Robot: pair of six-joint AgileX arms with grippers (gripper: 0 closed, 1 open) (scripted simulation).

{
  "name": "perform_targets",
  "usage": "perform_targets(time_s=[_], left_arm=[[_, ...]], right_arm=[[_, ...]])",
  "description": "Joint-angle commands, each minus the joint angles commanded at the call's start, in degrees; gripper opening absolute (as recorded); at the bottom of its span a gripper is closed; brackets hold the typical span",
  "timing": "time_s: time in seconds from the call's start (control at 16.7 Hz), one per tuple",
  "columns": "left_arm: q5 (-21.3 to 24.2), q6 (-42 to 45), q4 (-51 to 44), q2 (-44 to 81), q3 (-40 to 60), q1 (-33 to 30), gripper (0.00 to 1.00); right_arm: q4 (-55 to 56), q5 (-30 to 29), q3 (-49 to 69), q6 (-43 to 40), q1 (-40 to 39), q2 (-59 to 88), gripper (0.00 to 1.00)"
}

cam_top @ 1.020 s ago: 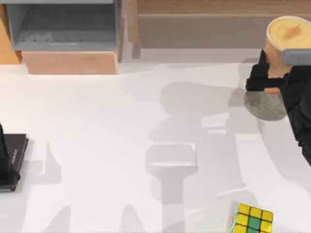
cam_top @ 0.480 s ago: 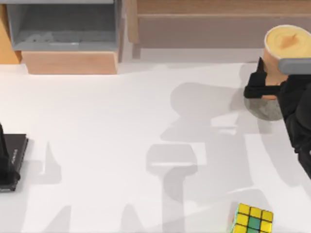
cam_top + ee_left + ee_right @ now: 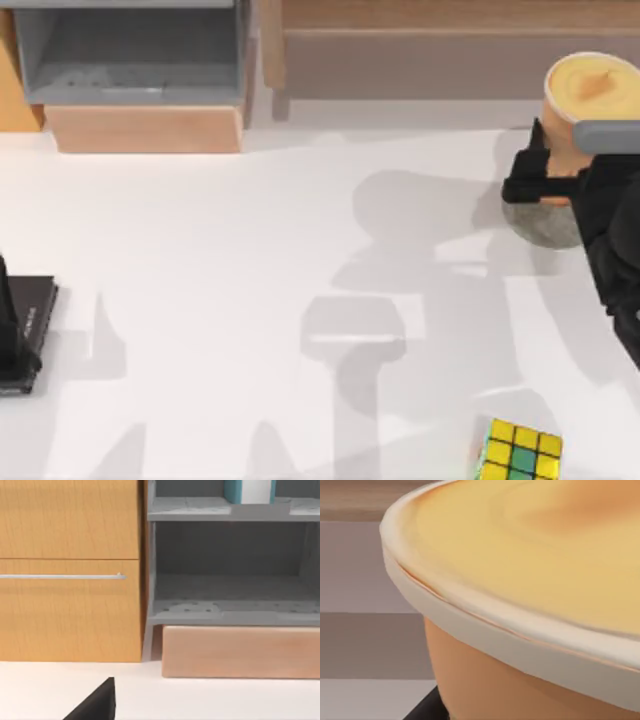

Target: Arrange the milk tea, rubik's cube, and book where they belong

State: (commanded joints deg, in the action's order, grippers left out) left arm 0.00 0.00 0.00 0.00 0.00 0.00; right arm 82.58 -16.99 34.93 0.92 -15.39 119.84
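The milk tea (image 3: 590, 90), a tapered orange cup with a pale rim, stands upright at the back right, its base over a flat grey round disc (image 3: 540, 225). My right gripper (image 3: 558, 186) is shut on the milk tea low on its side, and its wrist view is close against the cup's rim (image 3: 485, 630). The rubik's cube (image 3: 518, 452) sits at the front edge, right of centre, apart from both grippers. The book (image 3: 248, 491), teal with a white edge, stands on the grey shelf's upper level. My left gripper (image 3: 8, 345) is parked at the far left.
A grey open shelf unit (image 3: 130, 60) on a wooden block (image 3: 145, 128) stands at the back left, with a wooden cabinet (image 3: 70, 570) beside it. A long wooden ledge (image 3: 420, 45) runs along the back. A black flat slab (image 3: 35, 305) lies by the left gripper.
The right gripper has lowered the milk tea a little over the grey disc, covering more of it, then held still. The left arm and the cube have not moved.
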Motion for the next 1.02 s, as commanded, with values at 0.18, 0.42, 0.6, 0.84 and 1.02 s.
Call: perform_targets(time_s=[0.18,0.42,0.6,0.84,1.02], left_arm=[[0.00,0.00,0.00,0.00,0.00,0.00,1.00],[0.00,0.00,0.00,0.00,0.00,0.00,1.00],[0.00,0.00,0.00,0.00,0.00,0.00,1.00],[0.00,0.00,0.00,0.00,0.00,0.00,1.00],[0.00,0.00,0.00,0.00,0.00,0.00,1.00]], right_arm=[[0.00,0.00,0.00,0.00,0.00,0.00,0.75],[0.00,0.00,0.00,0.00,0.00,0.00,1.00],[0.00,0.00,0.00,0.00,0.00,0.00,1.00],[0.00,0.00,0.00,0.00,0.00,0.00,1.00],[0.68,-0.25,-0.95,0.02,-0.32,-0.45,1.00]])
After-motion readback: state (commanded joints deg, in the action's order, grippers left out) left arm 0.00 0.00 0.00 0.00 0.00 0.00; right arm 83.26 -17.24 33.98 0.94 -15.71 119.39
